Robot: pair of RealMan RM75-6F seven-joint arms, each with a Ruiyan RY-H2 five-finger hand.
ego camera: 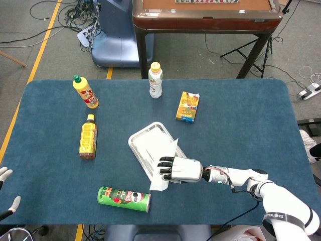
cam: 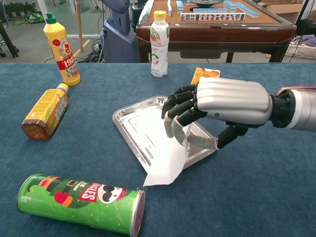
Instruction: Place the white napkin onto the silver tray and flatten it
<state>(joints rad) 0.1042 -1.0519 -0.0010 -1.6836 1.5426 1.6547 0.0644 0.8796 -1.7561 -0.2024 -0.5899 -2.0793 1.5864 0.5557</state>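
The silver tray (ego camera: 145,139) (cam: 133,121) lies in the middle of the blue table. The white napkin (ego camera: 161,177) (cam: 167,159) drapes over the tray's near edge, with its lower corner on the cloth and its upper end rising into my right hand (ego camera: 181,169) (cam: 224,102). That hand hovers over the tray's near right part, palm down, and pinches the napkin between its curled fingers (cam: 177,111) and thumb. Only the spread fingertips of my left hand (ego camera: 5,174) show, at the table's near left edge in the head view; nothing is in them.
A green chip can (ego camera: 124,199) (cam: 79,202) lies close in front of the tray. A brown bottle (ego camera: 88,136) (cam: 45,111) lies to the left, with a yellow bottle (ego camera: 85,92) (cam: 61,48) behind it. A white drink bottle (ego camera: 155,80) (cam: 159,44) stands and an orange carton (ego camera: 187,106) (cam: 205,74) lies behind the tray.
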